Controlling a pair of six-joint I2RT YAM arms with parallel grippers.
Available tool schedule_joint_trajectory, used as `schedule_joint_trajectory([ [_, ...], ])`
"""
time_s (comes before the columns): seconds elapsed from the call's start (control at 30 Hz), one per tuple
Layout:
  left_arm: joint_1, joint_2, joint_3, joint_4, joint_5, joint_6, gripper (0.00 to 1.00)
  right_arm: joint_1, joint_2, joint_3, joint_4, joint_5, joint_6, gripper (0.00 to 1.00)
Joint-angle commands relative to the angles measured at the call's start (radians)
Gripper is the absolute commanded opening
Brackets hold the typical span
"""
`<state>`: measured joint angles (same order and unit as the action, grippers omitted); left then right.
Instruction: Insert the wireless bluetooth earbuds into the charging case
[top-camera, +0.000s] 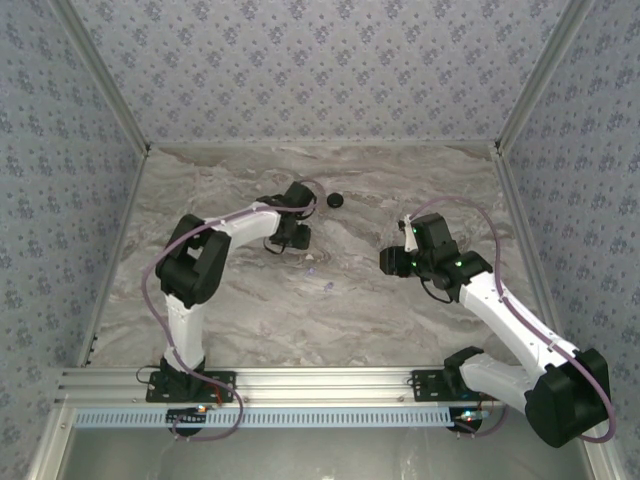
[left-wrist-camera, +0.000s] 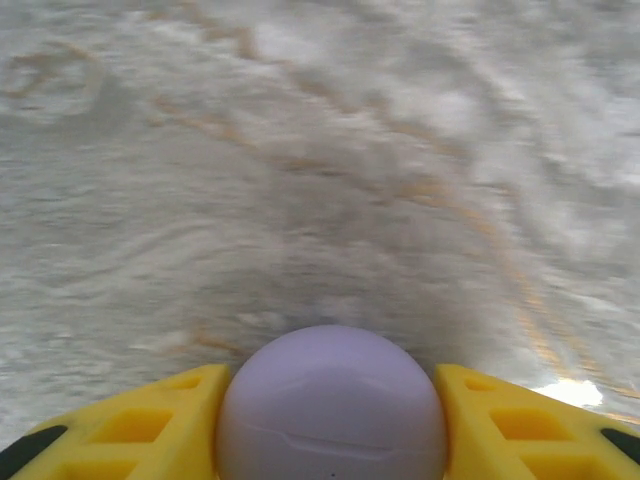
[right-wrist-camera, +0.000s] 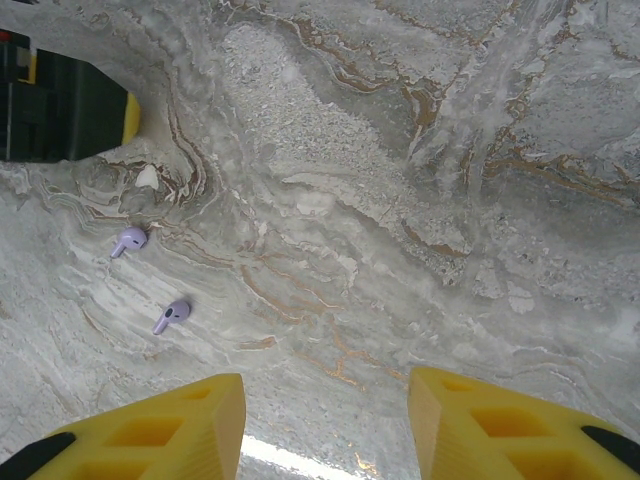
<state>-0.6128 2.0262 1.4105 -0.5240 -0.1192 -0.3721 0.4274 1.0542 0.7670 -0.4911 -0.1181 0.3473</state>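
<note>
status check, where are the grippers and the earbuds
Left fingers tight on the purple case. Right fingers open, empty, over the table. Two purple earbuds loose on the table, not in a case. Nothing blocking them.

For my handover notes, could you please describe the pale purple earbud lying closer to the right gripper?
On the marble table, between the left gripper and the right gripper, two pale purple stemmed earbuds lie apart. Yours is the earbud just ahead of the right gripper's yellow fingers; its twin lies farther off, close beside the left gripper.
</note>
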Motion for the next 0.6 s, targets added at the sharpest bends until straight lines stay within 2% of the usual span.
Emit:
schedule_joint_trajectory([
  [0.0,-0.066,0.027,0.061,-0.027,0.022,-0.051,0.46,-0.006,0.002,-0.008,-0.016,0.018,0.002,0.48],
  [0.27,-0.164,0.129,0.186,-0.060,0.033,-0.091,0.46,-0.007,0.003,-0.029,-0.009,0.017,0.009,0.48],
  [0.47,-0.196,0.180,0.237,-0.078,0.042,-0.111,0.47,-0.010,0.006,-0.039,-0.009,0.018,0.009,0.48],
  [0.57,-0.201,0.177,0.235,-0.072,0.047,-0.111,0.52,-0.010,0.014,-0.044,-0.006,0.013,0.010,0.48],
])
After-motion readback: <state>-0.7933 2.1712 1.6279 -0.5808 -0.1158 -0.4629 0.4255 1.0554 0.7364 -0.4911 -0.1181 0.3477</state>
